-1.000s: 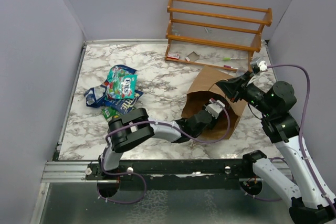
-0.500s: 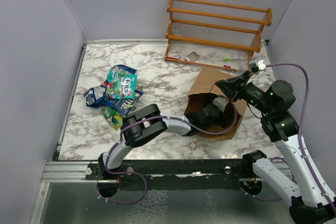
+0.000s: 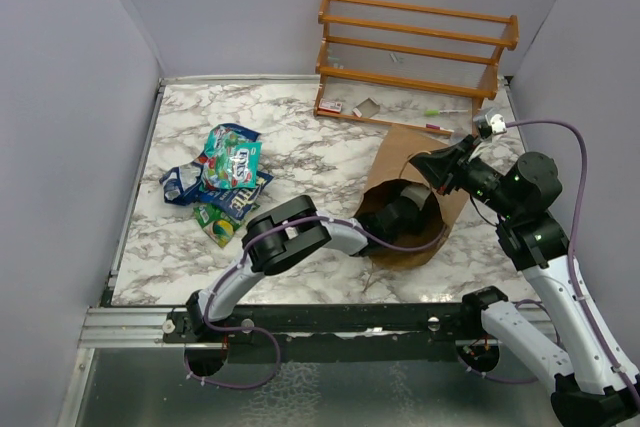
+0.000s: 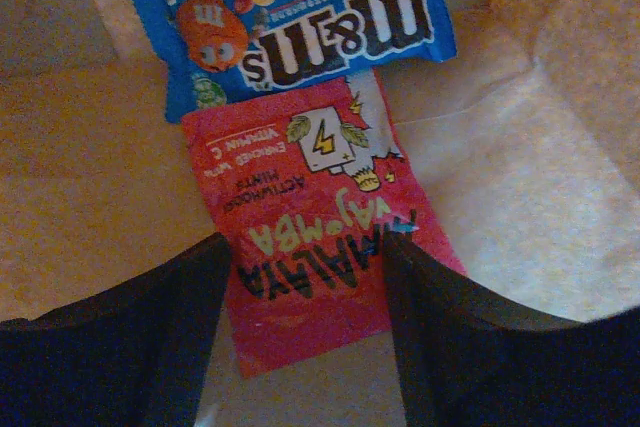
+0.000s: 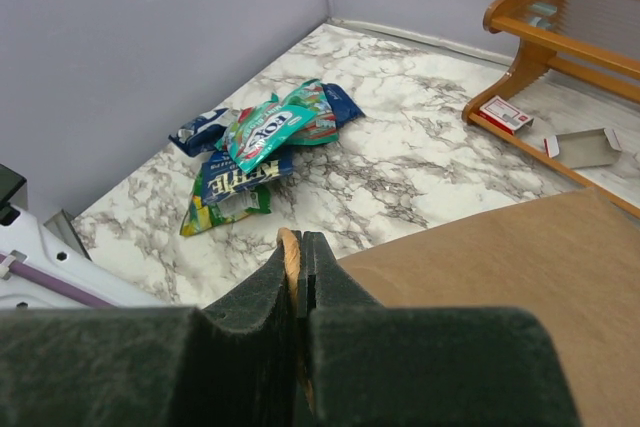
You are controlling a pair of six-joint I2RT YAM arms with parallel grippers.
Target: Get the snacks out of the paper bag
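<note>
The brown paper bag (image 3: 402,150) lies on its side at the right, mouth toward the arms. My right gripper (image 3: 432,165) is shut on the bag's handle, and a tan cord shows between its fingers in the right wrist view (image 5: 298,247). My left gripper (image 3: 404,209) is deep inside the bag. In the left wrist view it is open (image 4: 305,257), its fingers either side of the near end of a red packet (image 4: 315,217). A blue M&M's packet (image 4: 300,22) lies just beyond it. A pile of snacks (image 3: 228,179) lies on the table at the left.
An orange wooden rack (image 3: 415,57) stands at the back right, with a small red-white box (image 5: 505,114) and a grey scrap (image 5: 585,147) at its foot. Grey walls close in the marble table (image 3: 300,147) on three sides.
My left arm has pushed further into the bag, from its mouth to deep inside. The right gripper has kept its hold on the bag's handle.
</note>
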